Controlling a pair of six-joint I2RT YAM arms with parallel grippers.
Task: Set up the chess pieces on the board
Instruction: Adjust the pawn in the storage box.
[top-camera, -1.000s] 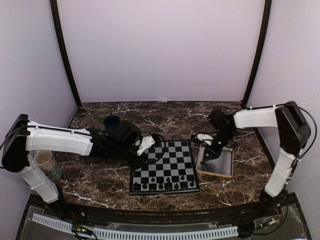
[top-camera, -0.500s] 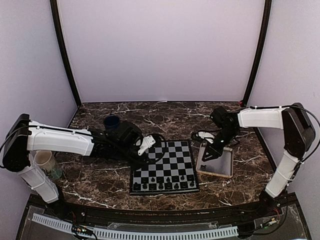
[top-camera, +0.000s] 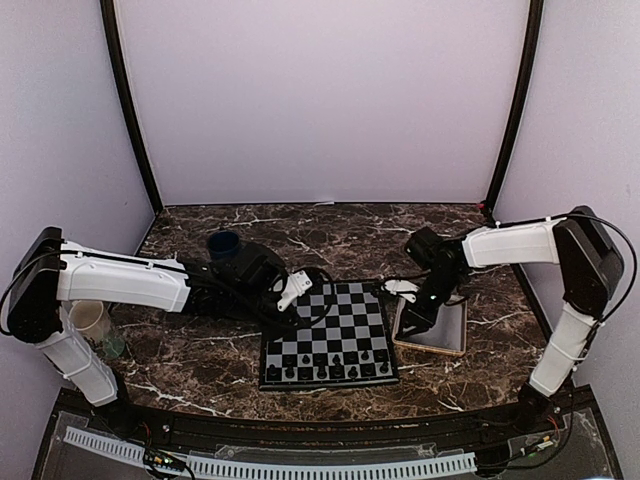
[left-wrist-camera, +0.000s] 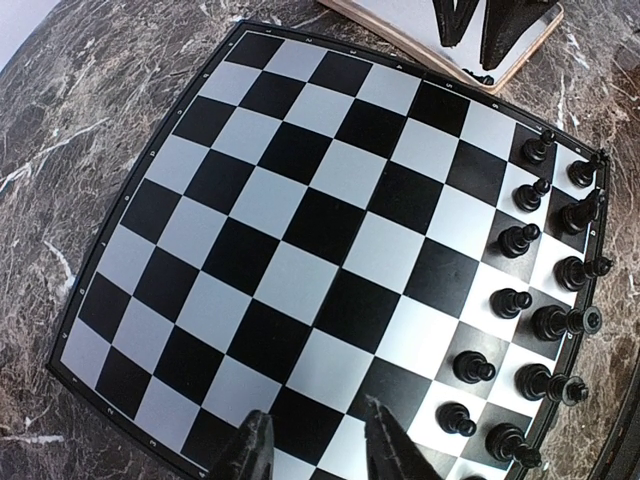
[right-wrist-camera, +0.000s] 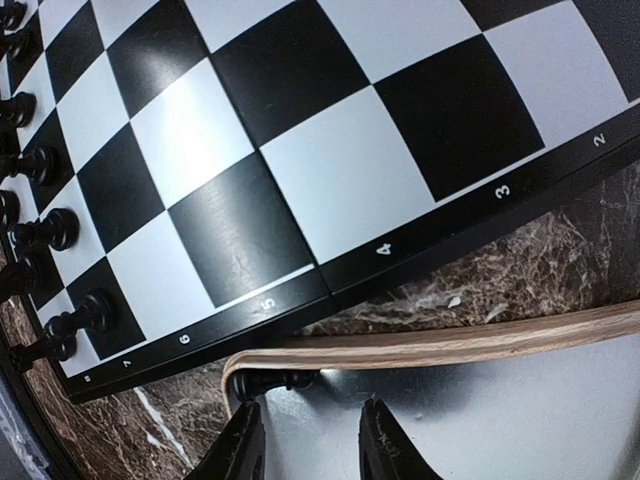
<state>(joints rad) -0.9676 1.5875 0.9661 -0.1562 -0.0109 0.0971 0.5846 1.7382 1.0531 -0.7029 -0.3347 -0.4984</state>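
The board (top-camera: 330, 322) lies flat at the table's middle, and several dark chess pieces (top-camera: 330, 369) stand in its two nearest rows. In the left wrist view these pieces (left-wrist-camera: 518, 240) line the board's (left-wrist-camera: 300, 220) right side. My left gripper (left-wrist-camera: 318, 450) hangs open over the board's left edge, nothing between its fingers. My right gripper (right-wrist-camera: 310, 435) is open just above the tan-rimmed tray's (right-wrist-camera: 450, 345) pale floor. One dark chess piece (right-wrist-camera: 285, 379) lies on its side in the tray's corner under the rim, just ahead of the left fingertip (right-wrist-camera: 245, 430).
The tray (top-camera: 447, 342) sits right of the board, close to its edge. A dark blue cup (top-camera: 224, 243) stands behind the left arm. A white cup (top-camera: 90, 320) stands at the far left. Pale walls close in the marble table.
My right gripper has slid toward the tray's near side and its jaws have spread wider. The left arm has not moved.
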